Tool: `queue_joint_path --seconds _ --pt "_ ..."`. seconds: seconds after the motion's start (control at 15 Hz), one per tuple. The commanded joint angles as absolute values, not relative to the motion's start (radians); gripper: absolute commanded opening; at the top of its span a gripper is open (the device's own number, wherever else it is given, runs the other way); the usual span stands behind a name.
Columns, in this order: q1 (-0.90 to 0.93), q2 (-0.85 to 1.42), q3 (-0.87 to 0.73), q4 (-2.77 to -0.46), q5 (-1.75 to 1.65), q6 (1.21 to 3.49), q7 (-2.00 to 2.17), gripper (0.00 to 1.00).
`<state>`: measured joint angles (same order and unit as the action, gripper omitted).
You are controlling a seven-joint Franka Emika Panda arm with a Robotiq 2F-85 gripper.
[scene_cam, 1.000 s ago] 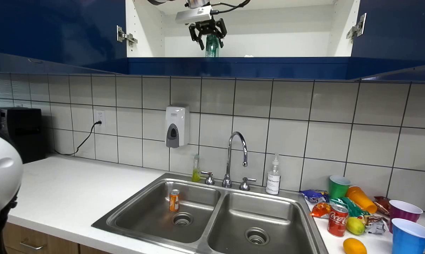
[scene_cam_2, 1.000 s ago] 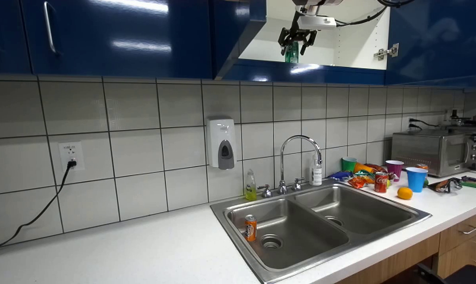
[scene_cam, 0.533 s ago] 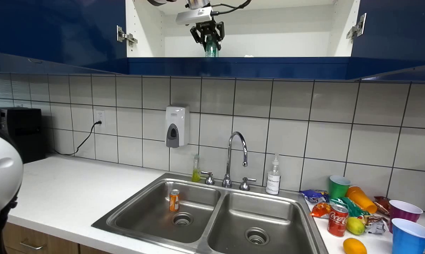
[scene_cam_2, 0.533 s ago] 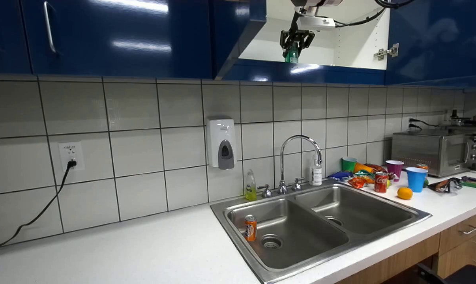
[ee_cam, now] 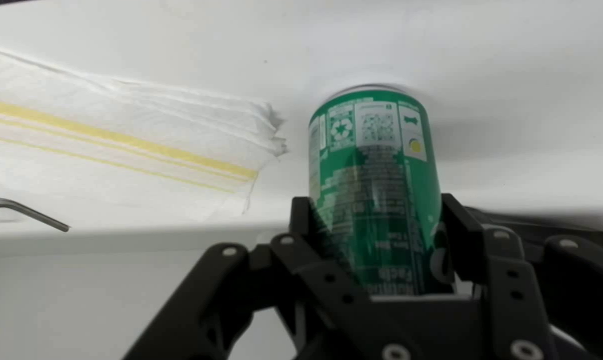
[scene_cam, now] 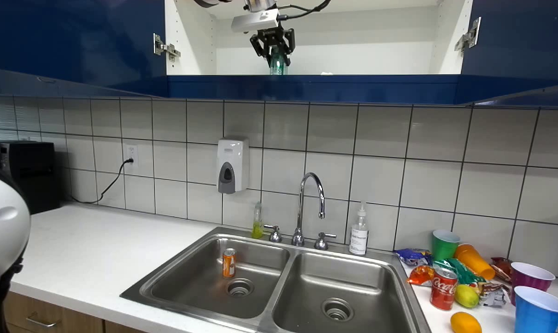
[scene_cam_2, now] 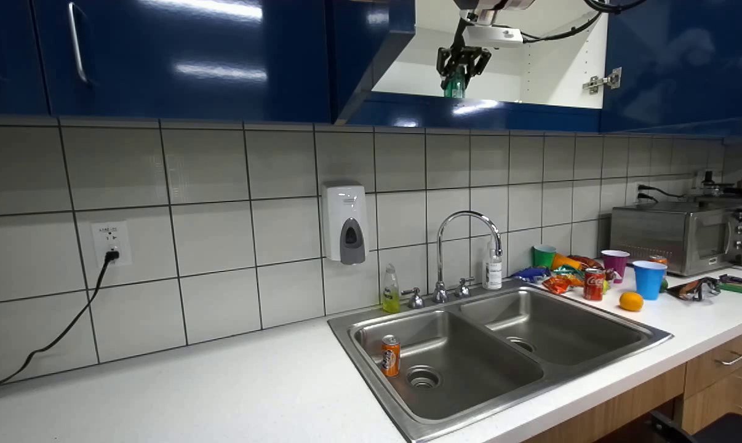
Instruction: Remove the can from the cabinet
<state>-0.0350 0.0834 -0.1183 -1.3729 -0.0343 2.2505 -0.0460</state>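
A: From left to right, what is seen?

B: At the far left of an exterior view, a black machine (scene_cam: 31, 178) is set on the white surface (scene_cam: 121, 240). Next, an orange can (scene_cam: 229, 263) is found in the sink (scene_cam: 280, 287); that one is not asked for.

A: And the green can (ee_cam: 374, 192)?

B: It is found above the sink, inside the open cabinet (scene_cam: 362, 34), clasped on both sides by the end effector (ee_cam: 376, 217). Its base is hidden by the front panel (scene_cam: 316, 88) in both exterior views; from the wrist view it is judged, with some doubt, to be standing on the shelf (ee_cam: 521, 75).

A: And farther right?

B: A red can (scene_cam: 444, 290) and a blue cup (scene_cam: 538, 315) are set on the surface.

A: Which step is in hand?

B: The grasp is judged to be made; the can is not yet lifted clear. For the next move, it should be raised straight up past the front panel, with the grip kept firm, before being drawn out.
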Motion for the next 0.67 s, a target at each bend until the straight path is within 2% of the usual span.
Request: queue_joint_path --seconds 0.0,0.6 --pt "-0.040 0.091 -0.120 -1.321 -0.022 2.226 -0.060 0.38" --pt "-0.034 0.082 -0.120 -1.265 -0.041 2.211 -0.053 0.38"
